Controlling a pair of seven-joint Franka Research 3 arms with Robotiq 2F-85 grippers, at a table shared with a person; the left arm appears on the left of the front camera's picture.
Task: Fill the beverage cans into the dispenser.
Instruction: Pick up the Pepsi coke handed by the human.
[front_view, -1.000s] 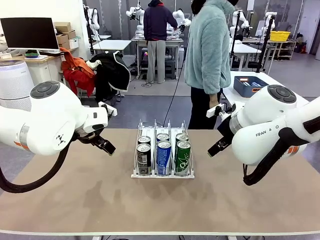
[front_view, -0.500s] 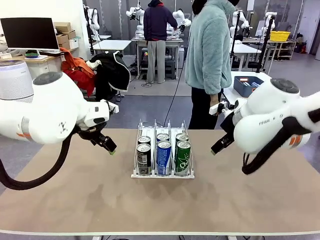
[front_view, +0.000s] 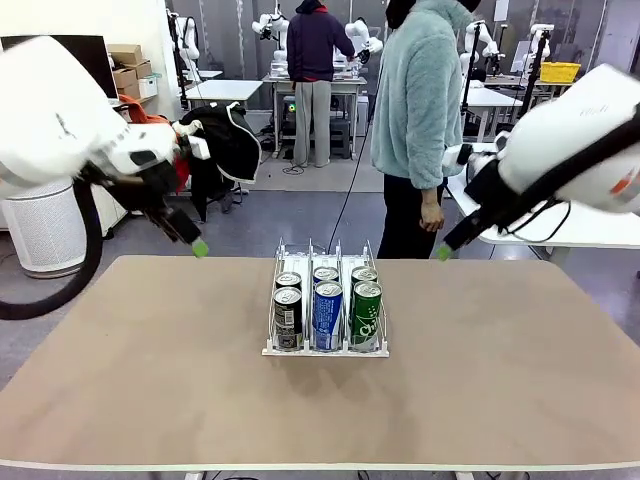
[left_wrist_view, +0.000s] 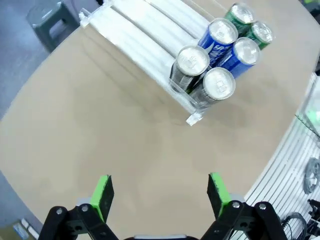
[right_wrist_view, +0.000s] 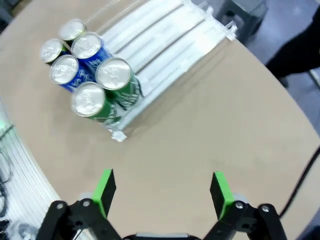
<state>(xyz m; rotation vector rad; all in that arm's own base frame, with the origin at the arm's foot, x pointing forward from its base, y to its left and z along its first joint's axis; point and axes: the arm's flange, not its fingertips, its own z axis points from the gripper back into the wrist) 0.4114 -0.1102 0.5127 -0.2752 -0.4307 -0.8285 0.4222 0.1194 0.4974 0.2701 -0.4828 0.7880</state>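
Dispenser (front_view: 325, 352) at the centre of the tabletop (front_view: 150, 390), low white front lip toward six o'clock. Six beverage cans (front_view: 327, 298) upright inside, two per lane, all crowded against that lip: dark pair (front_view: 287, 318) in the nine o'clock lane, blue pair (front_view: 328, 320) in the middle lane, green pair (front_view: 366, 315) in the three o'clock lane. Behind them, toward twelve o'clock, white lane floor and thin wire dividers. Left jaws apart, gripping nothing, raised clear of the tabletop at ten o'clock from the dispenser and well apart from it, green pad (front_view: 200, 247) pointing down and inward. Right jaws apart too, holding nothing, raised at two o'clock from the dispenser, green pad (front_view: 443, 253) angled down toward the tabletop's far edge. From the left wrist, two green pads (left_wrist_view: 102, 195) spread wide at six o'clock over bare tabletop, can cluster up at one o'clock. From the right wrist, the same wide spread of green pads (right_wrist_view: 220, 195), can cluster at ten o'clock. Person (front_view: 415, 100) in a pale fleece standing beyond the far edge at one o'clock, one hand (front_view: 431, 215) hanging at the side.
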